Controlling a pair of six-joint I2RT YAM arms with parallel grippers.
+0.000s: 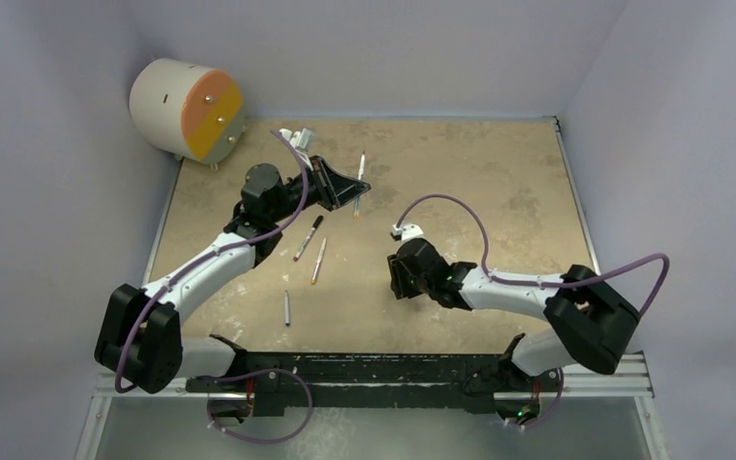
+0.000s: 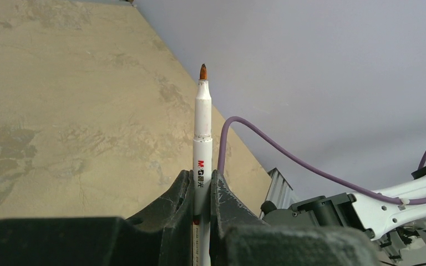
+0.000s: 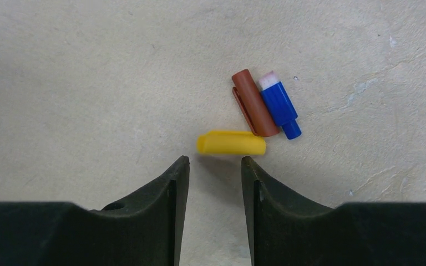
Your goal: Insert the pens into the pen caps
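A mottled tan worktop (image 1: pixel 479 182) is enclosed on three sides by plain pale lavender walls (image 1: pixel 393 48) under even light. A white drum (image 1: pixel 187 108) with an orange-and-yellow face lies in its far left corner, and a metal rail (image 1: pixel 623 383) runs along the near edge.

Overhead: high behind the near edge, looking down on tan mottled tabletop (image 1: pixel 498 192). Left wrist: close, aimed across it at the white right arm (image 2: pixel 399 202), shared with overhead. Right wrist: close, straight down.

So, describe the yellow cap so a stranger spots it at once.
On the tan table, look ahead of the right gripper. Three caps cluster there; the yellow cap lies nearest, crosswise, while the red-brown cap and blue cap point away.
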